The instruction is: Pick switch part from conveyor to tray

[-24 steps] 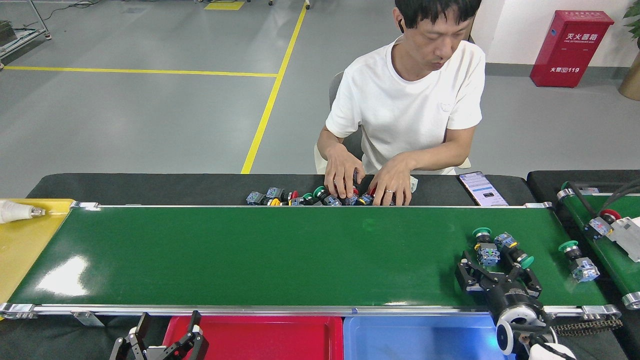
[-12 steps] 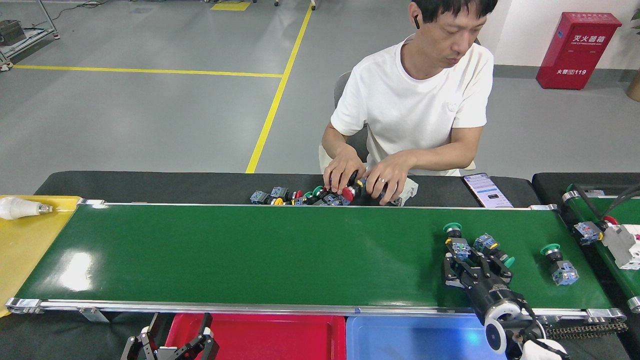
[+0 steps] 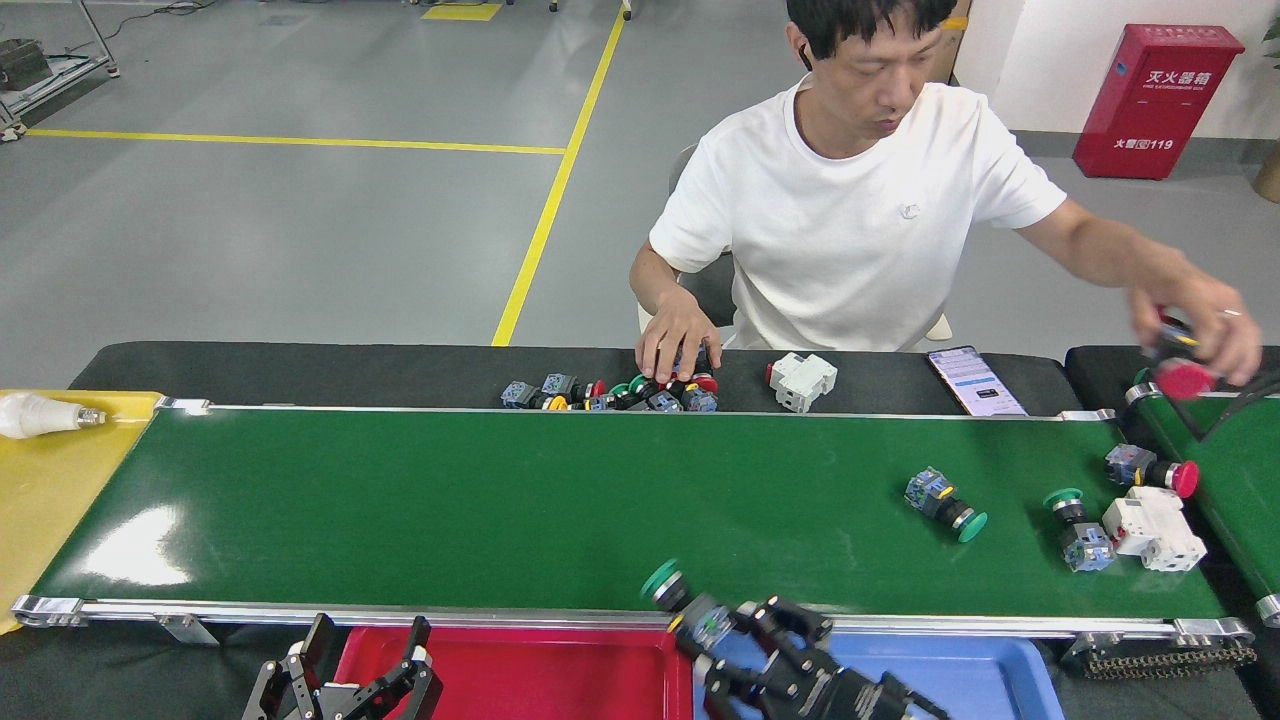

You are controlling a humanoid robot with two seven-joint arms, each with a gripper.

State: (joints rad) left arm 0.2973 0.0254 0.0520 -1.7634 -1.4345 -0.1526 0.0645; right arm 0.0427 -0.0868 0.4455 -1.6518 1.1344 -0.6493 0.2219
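Starting at the far left, a yellow tray holds a white light bulb at its far edge. My left end effector hangs low by the red tray, its fingers spread apart and empty. The conveyor runs across the whole width as a glossy dark-green belt between silver rails. Beyond it, on the black tabletop, lies a cluster of switch parts, and a person's hand rests on the right end of that cluster. Just right of it sits a white block part, and further right a phone.

At the near rail, my right end effector has its fingers closed around a green-capped switch part; the part is tilted with its cap up and to the left, over the rail where the red tray meets the blue tray.

On the right stretch of the belt lie another green-capped switch, then a third one touching a white block, and a red-capped switch near the belt's end. Over the narrower green belt at the far right, the person's other hand holds a red-capped part.
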